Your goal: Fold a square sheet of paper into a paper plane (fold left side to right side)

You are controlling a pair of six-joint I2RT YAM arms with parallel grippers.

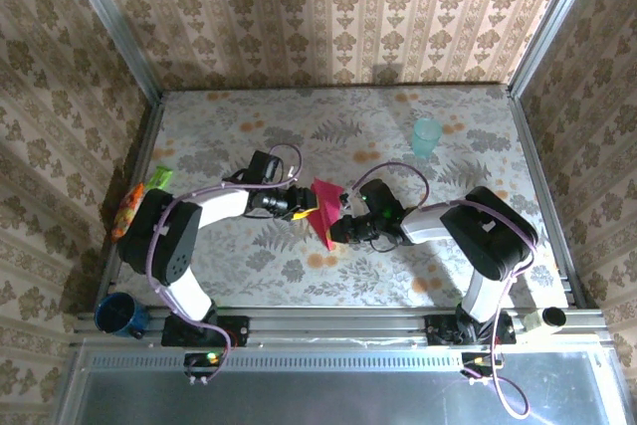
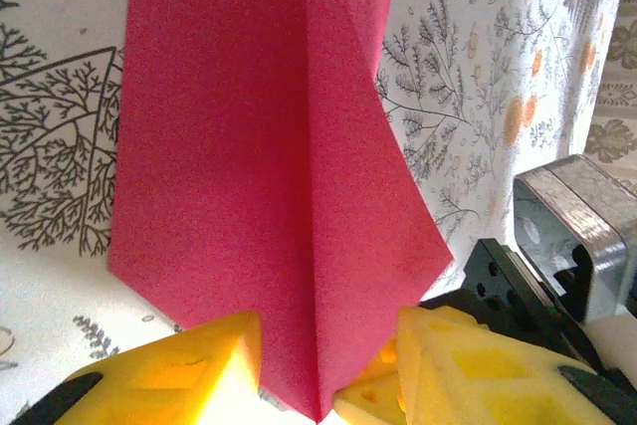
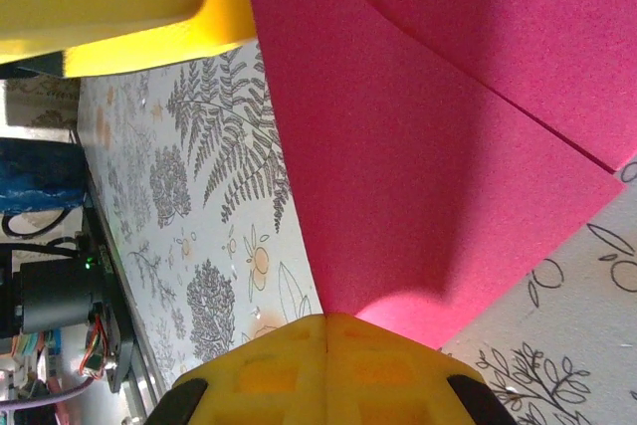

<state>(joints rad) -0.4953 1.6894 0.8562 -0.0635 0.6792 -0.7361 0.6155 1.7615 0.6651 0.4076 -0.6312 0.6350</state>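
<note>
Overhead view bright, even, sharp; soft shadows on table [image 1: 328, 126]. Wrist views close: left fingertips [image 2: 179, 380] blurred, glowing yellow; red paper [image 3: 428, 146] grainy, shaded at crease.

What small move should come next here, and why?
Probably the left gripper should close gently on the raised fold of the red paper to sharpen the crease. Its jaws stand apart around that fold, which is not pressed flat on the table. The right gripper has its jaws shut on the paper from the other side, steadying it.
</note>
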